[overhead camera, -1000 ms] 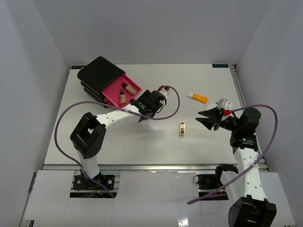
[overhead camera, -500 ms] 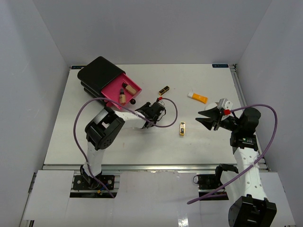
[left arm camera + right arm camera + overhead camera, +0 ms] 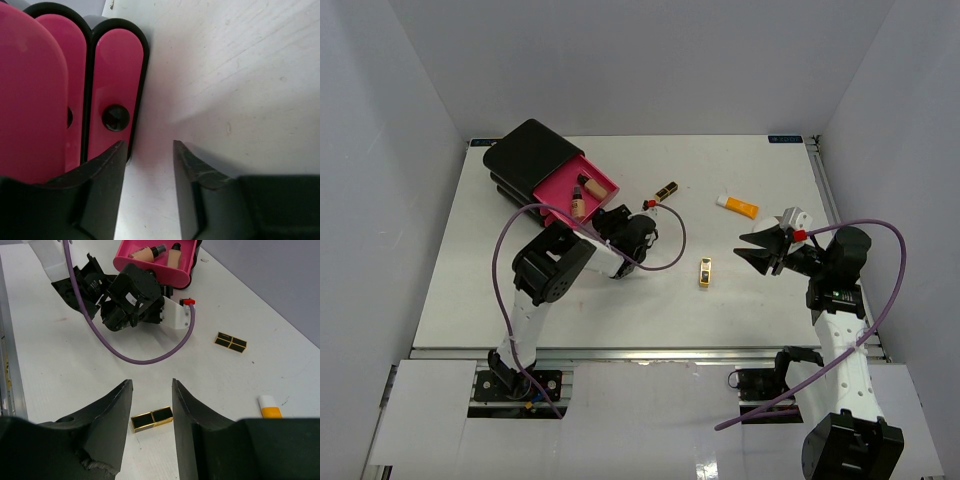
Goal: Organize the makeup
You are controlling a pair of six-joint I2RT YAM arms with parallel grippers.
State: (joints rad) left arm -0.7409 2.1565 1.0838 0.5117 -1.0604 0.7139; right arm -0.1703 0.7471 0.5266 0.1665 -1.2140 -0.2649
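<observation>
A black-and-gold lipstick tube [image 3: 705,272] lies mid-table; in the right wrist view it [image 3: 151,419] lies between and below my open, empty right gripper [image 3: 150,390]. A second lipstick tube [image 3: 666,190] lies further back [image 3: 230,342]. An orange white-capped tube [image 3: 737,206] lies at the back right [image 3: 270,407]. Two beige black-capped foundation bottles [image 3: 579,196] lie in the open pink drawer [image 3: 602,187]. My left gripper [image 3: 645,226] is open and empty on the table beside the drawer fronts [image 3: 114,90]. A white puff shows, partly hidden behind my right gripper.
The black box [image 3: 525,155] with pink drawers stands at the back left. A purple cable [image 3: 670,250] loops from the left arm over the table. My right gripper [image 3: 765,250] hovers right of the middle lipstick.
</observation>
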